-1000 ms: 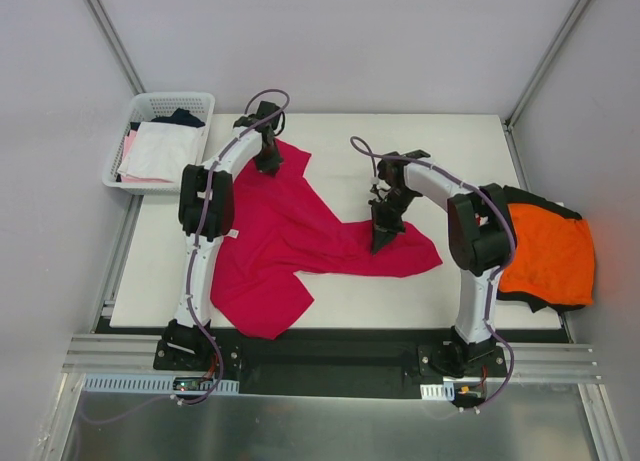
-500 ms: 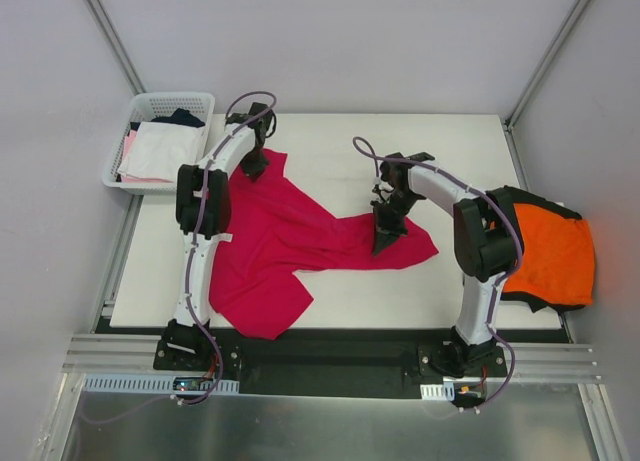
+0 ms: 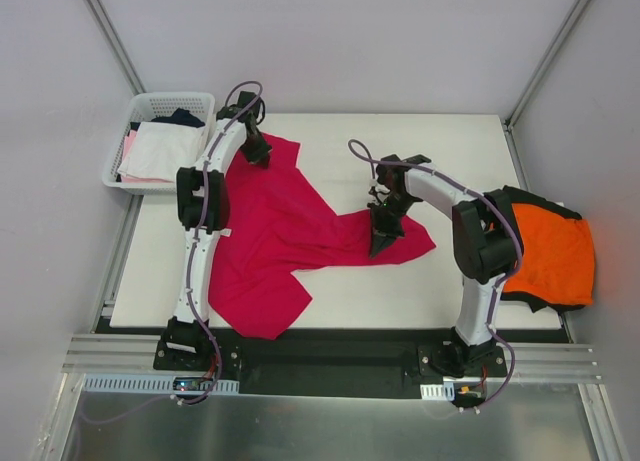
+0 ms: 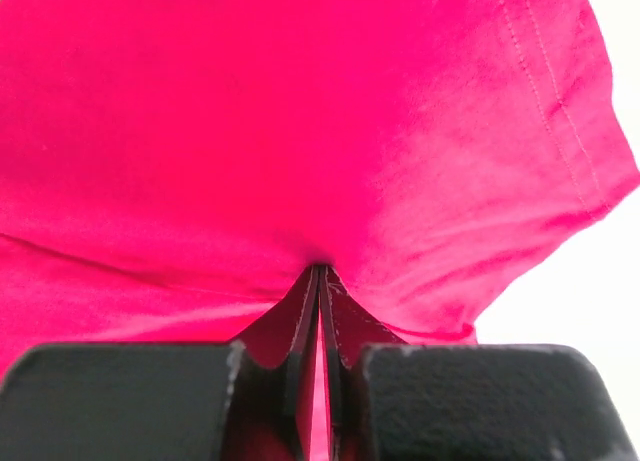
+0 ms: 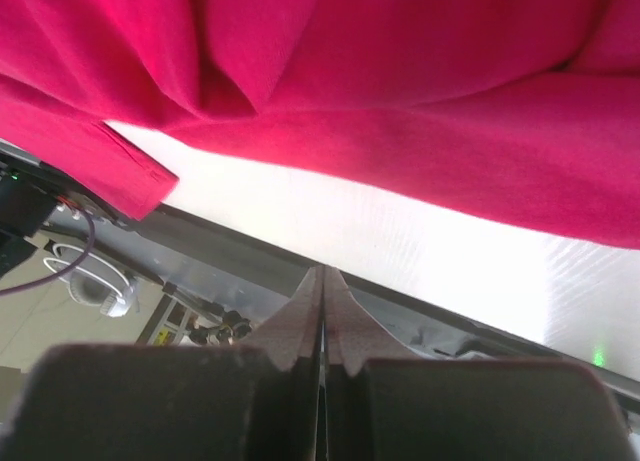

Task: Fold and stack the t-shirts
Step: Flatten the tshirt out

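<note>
Since a second ago the left pincer point(image 3: 256, 151) has carried the far corner of the magenta t-shirt point(image 3: 275, 236) away from the arm bases and leftward. The right pincer point(image 3: 379, 245) has barely shifted, and the shirt's right tip has drawn in a little with it.

Left of the left pincer stands a white mesh basket point(image 3: 172, 99) of perforated plastic. It holds a folded white garment point(image 3: 160, 151), a pink garment point(image 3: 128, 146) at its left edge and a dark garment point(image 3: 183, 116) at the far end.

The left pincer's jaws are pressed together on a fold of the magenta cloth, which bunches into a small peak at the tips. The fabric is soft, smooth and matte, with a double-stitched hem running along one edge in the left wrist view. From this pincer the shirt spreads toward the arm bases and rightward, creased, in a rough Y shape.

The right pincer hovers a little above the table at the shirt's right lobe with its jaws together. Its wrist view shows no cloth between the tips, so whether it grips the shirt cannot be told.

Right of it, at the table's right edge, an orange t-shirt point(image 3: 548, 256) lies on a black t-shirt point(image 3: 530, 197).

The table point(image 3: 450, 151) is flat, white and matte. Pale grey walls point(image 3: 350, 41) enclose it, and a metal rail point(image 3: 330, 366) runs along the near edge.
</note>
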`<state>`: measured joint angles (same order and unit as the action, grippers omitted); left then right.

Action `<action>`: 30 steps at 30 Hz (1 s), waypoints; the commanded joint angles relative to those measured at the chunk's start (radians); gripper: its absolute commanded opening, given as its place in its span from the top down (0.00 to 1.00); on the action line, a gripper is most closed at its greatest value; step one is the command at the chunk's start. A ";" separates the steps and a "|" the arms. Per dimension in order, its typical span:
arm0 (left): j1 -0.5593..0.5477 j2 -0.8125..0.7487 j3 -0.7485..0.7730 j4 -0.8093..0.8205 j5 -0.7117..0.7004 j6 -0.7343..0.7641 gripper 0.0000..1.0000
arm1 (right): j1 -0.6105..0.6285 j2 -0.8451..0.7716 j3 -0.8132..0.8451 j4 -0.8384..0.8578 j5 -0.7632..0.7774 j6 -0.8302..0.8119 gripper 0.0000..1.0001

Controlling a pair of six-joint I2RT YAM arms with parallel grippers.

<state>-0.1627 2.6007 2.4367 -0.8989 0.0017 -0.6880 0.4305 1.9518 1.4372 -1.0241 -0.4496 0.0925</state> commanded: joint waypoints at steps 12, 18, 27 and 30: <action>0.002 0.046 0.005 0.161 0.253 0.041 0.92 | 0.047 -0.036 -0.023 0.016 -0.038 0.023 0.85; -0.012 -0.059 0.005 0.254 0.305 0.028 0.72 | 0.062 -0.022 -0.001 0.035 -0.040 0.033 0.53; -0.100 -0.255 -0.117 0.293 0.340 0.042 0.52 | -0.045 -0.048 0.012 0.065 0.022 0.035 0.49; -0.136 -0.338 -0.249 0.293 0.350 0.076 0.53 | -0.171 -0.062 -0.004 0.120 0.008 0.061 0.49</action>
<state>-0.2455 2.4367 2.3157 -0.6239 0.3134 -0.6605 0.4126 1.9331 1.4197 -0.9588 -0.4576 0.1200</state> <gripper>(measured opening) 0.474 0.512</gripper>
